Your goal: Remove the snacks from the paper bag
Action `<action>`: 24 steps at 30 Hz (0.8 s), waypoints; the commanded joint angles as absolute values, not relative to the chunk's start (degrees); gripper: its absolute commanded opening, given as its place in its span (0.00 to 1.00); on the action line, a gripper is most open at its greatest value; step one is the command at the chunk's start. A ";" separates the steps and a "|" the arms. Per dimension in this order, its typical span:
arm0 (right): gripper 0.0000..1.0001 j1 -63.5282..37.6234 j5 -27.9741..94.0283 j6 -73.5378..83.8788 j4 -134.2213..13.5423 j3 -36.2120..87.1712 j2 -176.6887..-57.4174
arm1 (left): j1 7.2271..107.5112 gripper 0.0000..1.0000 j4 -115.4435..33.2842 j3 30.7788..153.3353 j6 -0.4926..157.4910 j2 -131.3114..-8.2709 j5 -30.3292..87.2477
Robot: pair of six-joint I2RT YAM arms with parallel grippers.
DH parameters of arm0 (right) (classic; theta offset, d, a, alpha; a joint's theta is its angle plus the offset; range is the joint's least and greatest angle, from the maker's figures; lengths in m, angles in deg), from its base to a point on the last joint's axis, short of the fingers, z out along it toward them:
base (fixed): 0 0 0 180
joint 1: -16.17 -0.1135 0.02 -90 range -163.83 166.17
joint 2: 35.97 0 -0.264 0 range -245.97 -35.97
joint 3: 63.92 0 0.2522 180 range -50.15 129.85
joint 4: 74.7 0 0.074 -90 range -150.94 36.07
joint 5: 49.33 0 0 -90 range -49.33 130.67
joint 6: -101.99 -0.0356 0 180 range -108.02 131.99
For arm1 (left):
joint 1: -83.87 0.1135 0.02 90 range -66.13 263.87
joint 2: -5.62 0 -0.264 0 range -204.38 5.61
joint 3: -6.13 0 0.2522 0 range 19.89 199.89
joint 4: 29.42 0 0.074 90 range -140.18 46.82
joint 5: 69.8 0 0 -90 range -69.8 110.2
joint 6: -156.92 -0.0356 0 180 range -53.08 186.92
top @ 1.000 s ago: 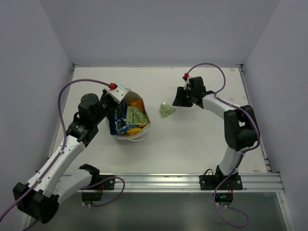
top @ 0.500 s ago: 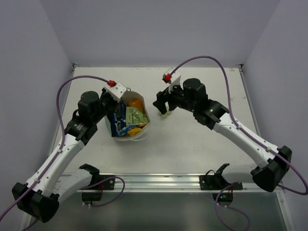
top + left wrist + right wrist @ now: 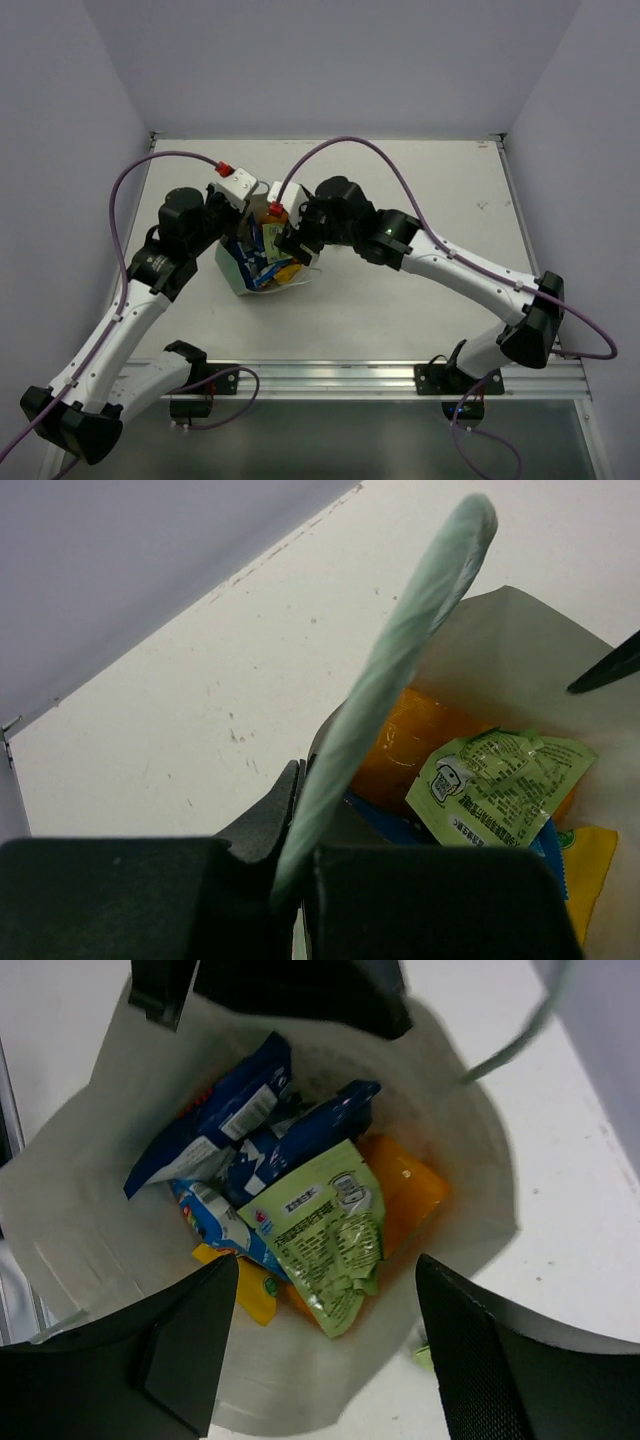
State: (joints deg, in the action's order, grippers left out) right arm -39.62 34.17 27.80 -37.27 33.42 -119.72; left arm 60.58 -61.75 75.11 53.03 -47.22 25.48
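On the white worktop (image 3: 420,180), left of centre: the small mint-green paper gift bag (image 3: 233,277), mouth up, with more of its mint wall showing at the near-left than half a second ago. Over its mouth now, swung across from mid-worktop: the right gripper (image 3: 328,1265), fingers (image 3: 185,1345) spread wide apart, gripping nothing, one on either side of the packets below. At the bag's far-left rim, as before: the left gripper (image 3: 290,880), fingers clamped on the twisted paper handle. Inside the bag, with one green packet already out on the worktop: two dark blue crinkly chip bags (image 3: 215,1125), a pale green printed sachet (image 3: 325,1230) lying on top, an orange pouch (image 3: 405,1190) beneath it against the wall, a light blue candy pack (image 3: 215,1215), and a yellow pack (image 3: 250,1295) nearest the lower rim.
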 commanded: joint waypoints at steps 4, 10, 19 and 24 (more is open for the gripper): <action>0.77 -40.43 37.05 31.06 -34.04 37.81 -126.66 | 60.49 0.00 -61.64 77.63 55.76 -45.63 26.52; 0.80 -40.34 41.80 32.72 -33.51 39.40 -132.47 | 60.49 0.00 -61.64 77.28 56.02 -45.27 26.79; 0.85 -39.37 44.45 32.64 -34.83 40.28 -138.27 | 60.49 0.00 -61.73 77.10 56.02 -44.92 27.76; 0.76 -39.20 43.31 32.20 -35.88 39.32 -139.59 | 60.49 0.00 -61.64 77.10 55.85 -44.57 27.58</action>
